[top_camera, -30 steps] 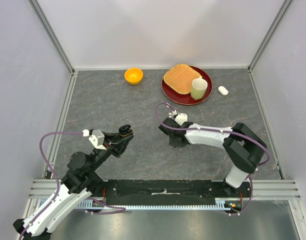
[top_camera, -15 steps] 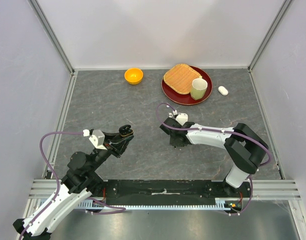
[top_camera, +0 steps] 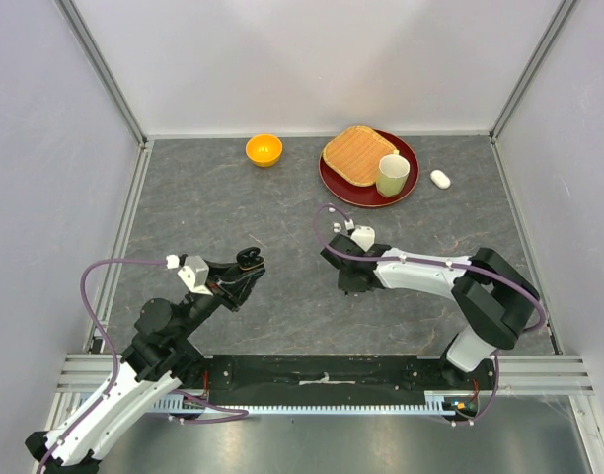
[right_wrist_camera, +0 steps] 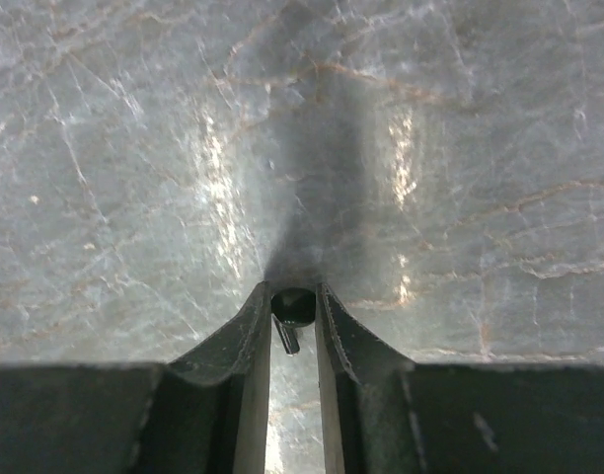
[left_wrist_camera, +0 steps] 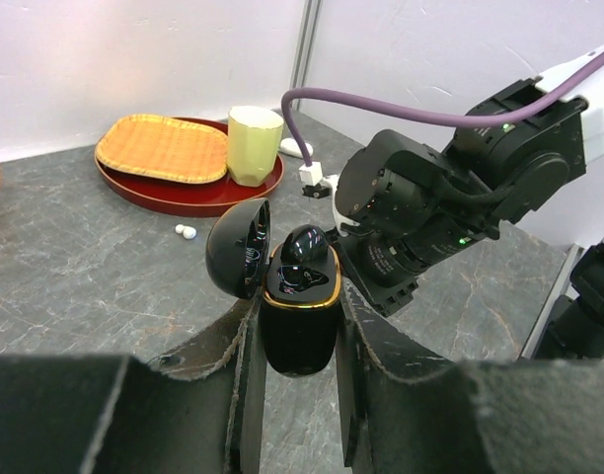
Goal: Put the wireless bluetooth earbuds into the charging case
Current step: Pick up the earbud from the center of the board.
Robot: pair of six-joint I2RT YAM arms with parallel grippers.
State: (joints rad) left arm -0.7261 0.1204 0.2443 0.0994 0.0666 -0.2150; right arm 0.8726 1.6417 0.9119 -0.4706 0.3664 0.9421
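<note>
Top external view: the table (top_camera: 184,227) carries an orange bowl (top_camera: 264,149) at the back. Beside it is a red plate (top_camera: 328,184) bearing a woven mat (top_camera: 353,153) and a pale cup (top_camera: 392,175). A white case (top_camera: 440,179) lies just right of the plate.
Left gripper (left_wrist_camera: 299,301): clamped on the black charging case (left_wrist_camera: 300,336), which it holds upright above the table.
Case lid (left_wrist_camera: 238,249): swung open to the left.
Seated earbud (left_wrist_camera: 304,245): black, sitting in the top of the charging case.
Right gripper (right_wrist_camera: 293,296): jaws narrow, pinching a black earbud (right_wrist_camera: 293,304) at the tips, low over the stone surface.
White earbuds (left_wrist_camera: 187,232): two lying together on the table near the plate.
Writing: any print inside the lid is too small to read.
Hidden: from above, the right wrist covers its fingertips and the pinched bud. The left fingers (left_wrist_camera: 245,365) cover the case's sides. The bowl is cut off at the left wrist view's edge.
</note>
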